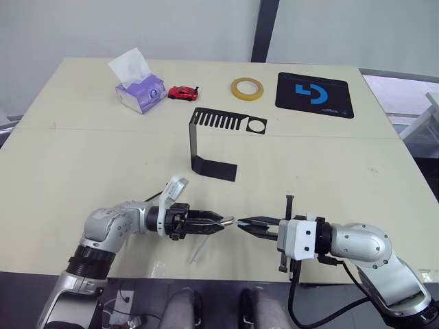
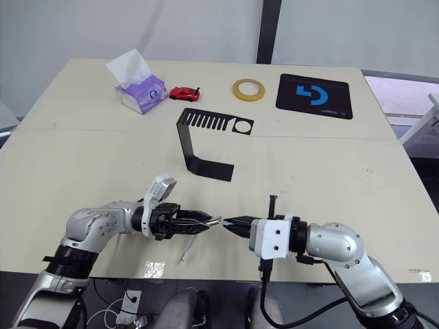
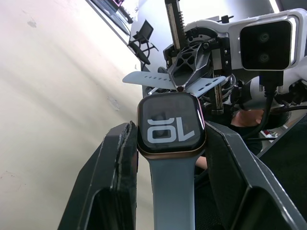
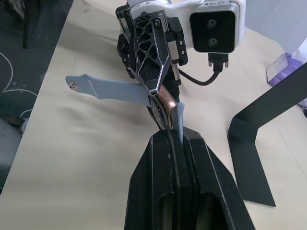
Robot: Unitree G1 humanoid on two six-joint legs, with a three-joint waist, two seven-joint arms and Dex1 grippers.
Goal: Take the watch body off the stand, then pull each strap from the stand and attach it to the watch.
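Watch body [image 3: 171, 125] clamped in left gripper [image 1: 218, 224], right gripper [image 1: 245, 225] pinching holed strap [image 3: 148, 79].

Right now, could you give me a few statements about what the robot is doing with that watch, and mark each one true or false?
1. The left gripper holds the watch body. True.
2. The stand has both straps hanging on it. False: one strap is on the watch, and the right gripper holds the other strap.
3. The two grippers meet over the table's near edge. True.
4. The red toy car sits on the black mat. False: it sits beside the tissue box.
5. The tape roll lies between car and mat. True.
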